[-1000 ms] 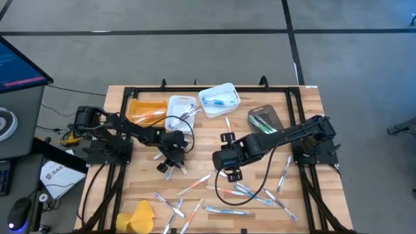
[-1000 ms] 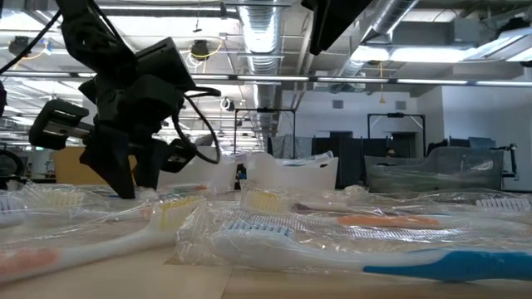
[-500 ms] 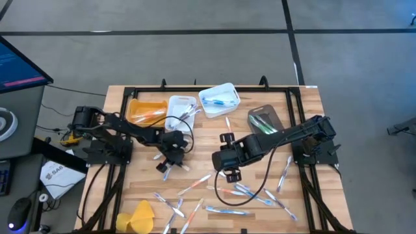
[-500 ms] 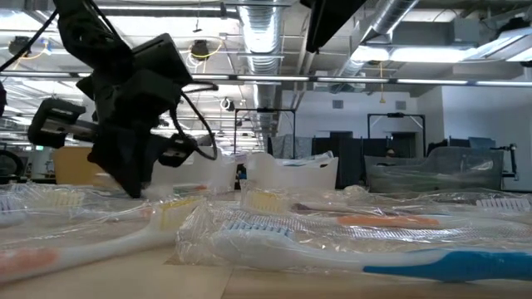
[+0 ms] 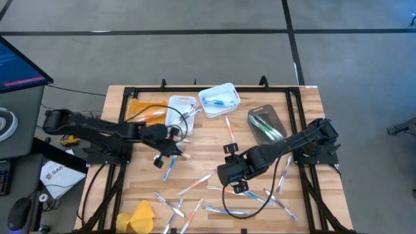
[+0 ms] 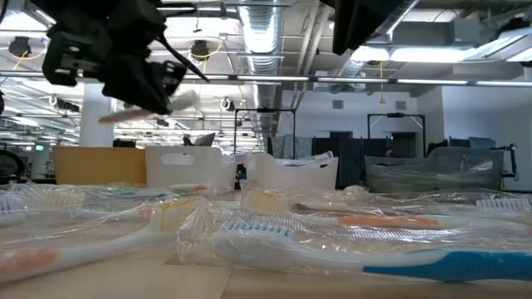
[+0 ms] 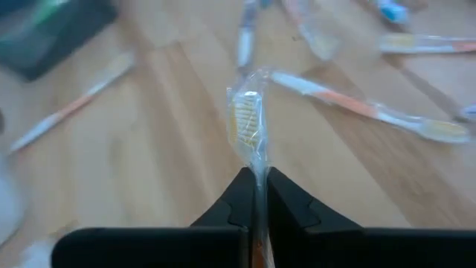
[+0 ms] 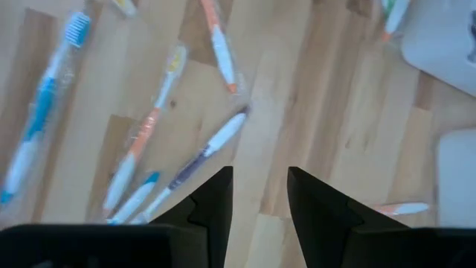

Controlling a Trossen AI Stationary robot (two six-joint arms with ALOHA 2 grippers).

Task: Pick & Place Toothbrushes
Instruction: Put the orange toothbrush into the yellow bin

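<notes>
A wooden slatted table (image 5: 208, 149) with a black frame along its edges carries everything. Toward twelve o'clock stand four bins close together: an orange bin (image 5: 144, 108), a white bin (image 5: 181, 110), a second white bin (image 5: 219, 99) set at a tilt, and a dark bin (image 5: 265, 123) toward two o'clock. Wrapped toothbrushes (image 5: 227, 210) lie scattered flat across the boards from five to seven o'clock. A yellow lump (image 5: 138, 216) sits at the seven o'clock corner.
</notes>
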